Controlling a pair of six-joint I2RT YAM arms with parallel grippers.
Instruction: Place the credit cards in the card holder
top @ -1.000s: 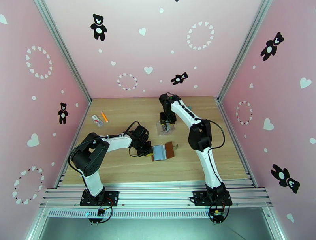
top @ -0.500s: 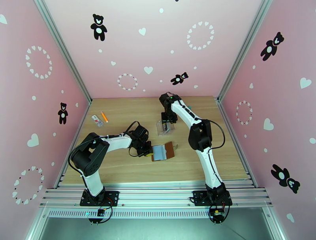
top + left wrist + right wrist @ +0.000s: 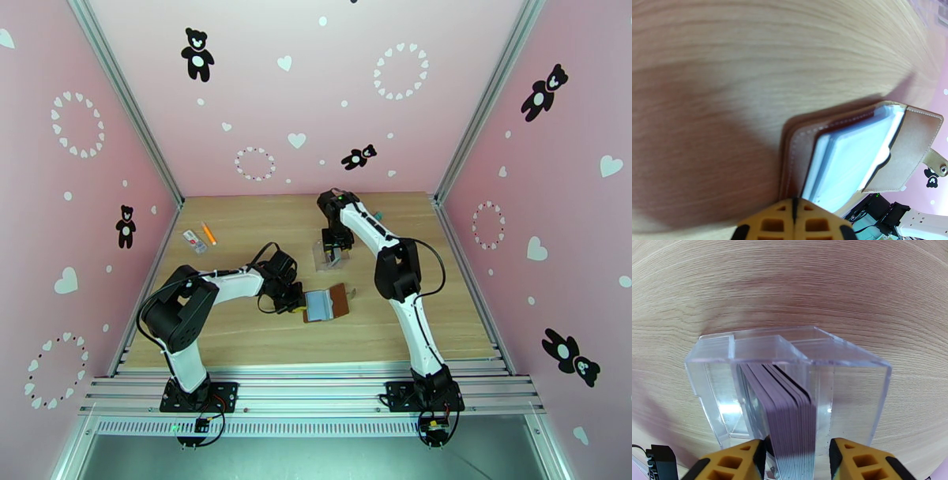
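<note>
Right wrist: right gripper (image 3: 796, 456) part-spread astride credit cards (image 3: 786, 405) in clear box (image 3: 859, 382), barely moved, unpinched; left gripper (image 3: 794, 211) closed at card holder (image 3: 916, 146).

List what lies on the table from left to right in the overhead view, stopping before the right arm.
From the left: small white-and-red packet → slim orange pen → left gripper → open brown leather wallet.

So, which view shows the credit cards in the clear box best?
Right wrist view: the credit cards stand on edge, close up, inside the clear box. In the top external view they are a tiny dark sliver.
</note>
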